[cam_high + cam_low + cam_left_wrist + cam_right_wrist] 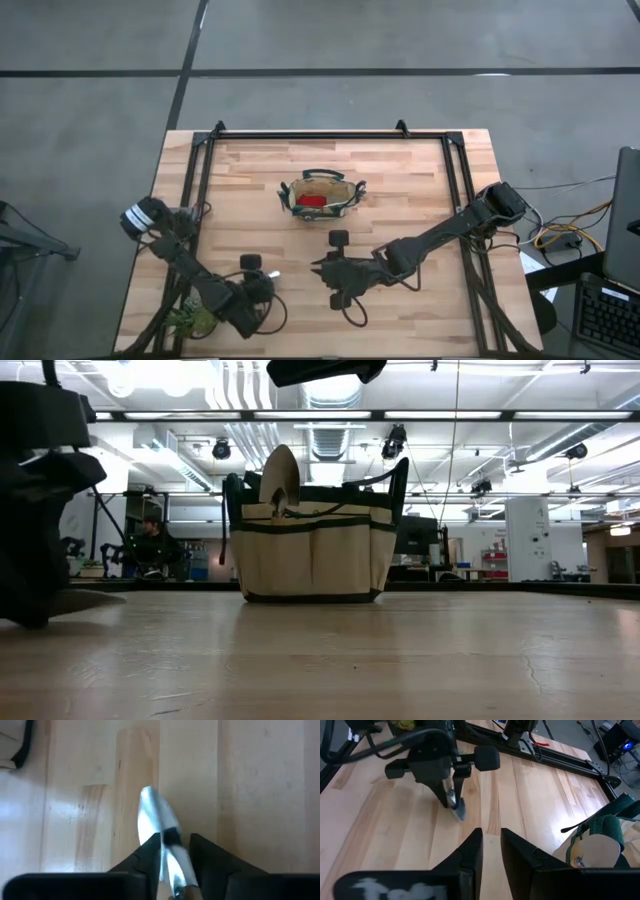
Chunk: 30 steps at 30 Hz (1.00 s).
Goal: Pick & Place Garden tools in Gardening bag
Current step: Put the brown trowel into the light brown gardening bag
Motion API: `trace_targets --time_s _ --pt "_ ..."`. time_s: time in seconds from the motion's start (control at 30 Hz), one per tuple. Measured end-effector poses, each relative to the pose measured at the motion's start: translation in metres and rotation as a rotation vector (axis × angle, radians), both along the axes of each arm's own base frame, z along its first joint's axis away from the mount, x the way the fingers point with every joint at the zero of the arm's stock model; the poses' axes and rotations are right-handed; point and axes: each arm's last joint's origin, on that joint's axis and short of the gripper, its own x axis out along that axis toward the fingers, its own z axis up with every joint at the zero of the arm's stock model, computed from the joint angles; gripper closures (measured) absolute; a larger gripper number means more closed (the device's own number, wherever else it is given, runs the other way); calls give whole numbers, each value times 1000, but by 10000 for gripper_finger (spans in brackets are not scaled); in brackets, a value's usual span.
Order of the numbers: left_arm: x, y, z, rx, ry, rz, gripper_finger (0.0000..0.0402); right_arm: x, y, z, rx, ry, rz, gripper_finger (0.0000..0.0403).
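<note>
Two arms work low over the worktop (420, 180). Left gripper (175, 851): jaws closing on a trowel (159, 832), its silver blade projecting forward beyond the jaw tips, above the wood. Right gripper (491, 845): jaws narrow, nothing between them, pointing toward the left gripper. Gardening bag (321, 195) stands well beyond both sets of jaws, holding a red item (313, 200) and another trowel (279, 480)
</note>
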Motion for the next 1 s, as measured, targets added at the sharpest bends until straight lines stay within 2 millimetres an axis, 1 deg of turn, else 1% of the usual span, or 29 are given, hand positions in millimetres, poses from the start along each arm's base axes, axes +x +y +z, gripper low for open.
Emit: trace_targets --time_s 0.2,0.3,0.4,0.47,0.8,1.0 --pt "3 3 0 -1 7 7 361 0 0 0 1 -1 0 332" --pt "4 4 3 18 -15 9 392 0 0 0 9 -3 -4 329" --pt "6 2 10 -6 -47 12 393 0 1 0 15 -5 -6 327" --pt "8 1 19 -17 -82 6 394 -1 2 0 17 -6 -3 330" --pt "18 -6 70 -75 -365 -132 398 -6 15 1 26 -13 28 346" --pt "22 -9 95 -118 -527 -179 398 -10 26 3 32 -38 59 351"
